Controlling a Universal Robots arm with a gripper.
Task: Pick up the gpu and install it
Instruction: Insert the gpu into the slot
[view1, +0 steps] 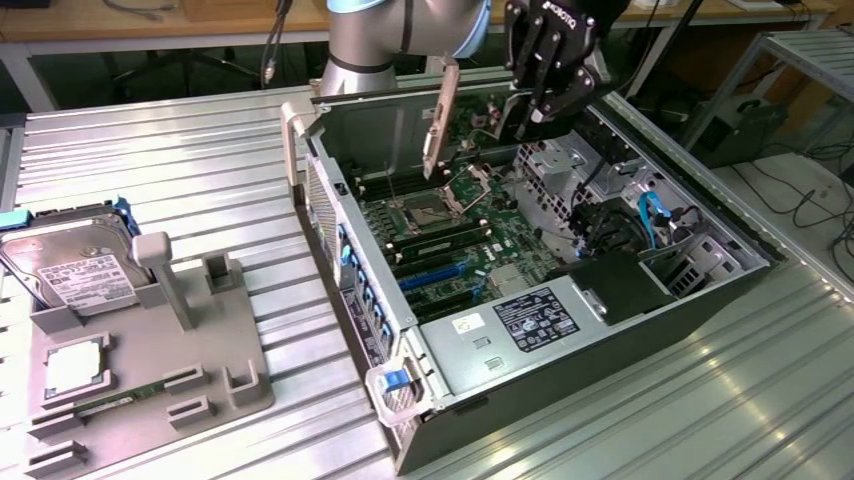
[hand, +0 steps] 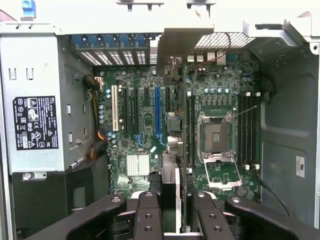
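The gpu (view1: 438, 125) hangs on edge above the open computer case (view1: 667, 300), its pale metal bracket pointing down toward the motherboard (view1: 461, 225). My gripper (view1: 531, 118) is shut on the card's other end. In the wrist view the gpu (hand: 170, 182) runs edge-on between my two black fingers (hand: 149, 215), and its bracket (hand: 177, 42) reaches toward the case's rear slot openings. The card hovers over the board between the blue expansion slot (hand: 158, 112) and the processor socket (hand: 216, 137), apart from both.
A grey fixture (view1: 160, 340) on the exterior view's left holds a silver hard drive (view1: 78, 265), a processor chip (view1: 74, 365) and a green memory stick (view1: 114, 402). Inside the case sit the power supply (view1: 534, 320) and blue cables (view1: 654, 215). Ribbed metal tabletop (view1: 174, 160) surrounds everything.
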